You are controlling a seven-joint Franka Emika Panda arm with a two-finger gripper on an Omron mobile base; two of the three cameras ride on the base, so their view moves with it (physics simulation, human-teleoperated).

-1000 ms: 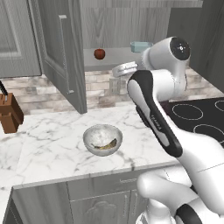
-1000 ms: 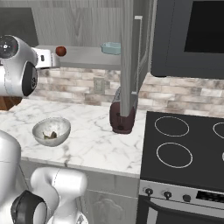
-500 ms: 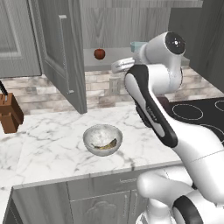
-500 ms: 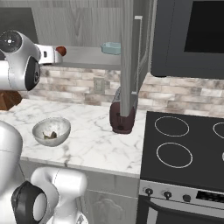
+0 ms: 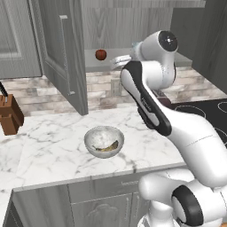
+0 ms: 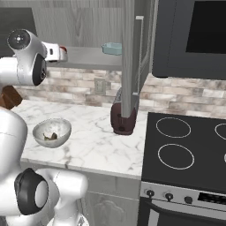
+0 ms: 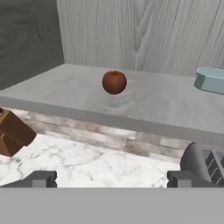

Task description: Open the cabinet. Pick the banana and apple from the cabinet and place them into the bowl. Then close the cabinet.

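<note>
Clearly fingers point(image 7: 111, 178) spread wide, empty, apparently short of apple point(image 7: 114, 82)

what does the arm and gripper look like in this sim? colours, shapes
Glossy white rounded arm with dark grey joint bands and round dark caps at the joints. The gripper has two small, blocky, dark grey fingertips. No cables visible.

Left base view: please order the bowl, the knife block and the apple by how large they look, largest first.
1. bowl
2. knife block, although the picture's left edge cuts it and it stands nearer than the shelf
3. apple, clearly smallest, but also farthest back
</note>
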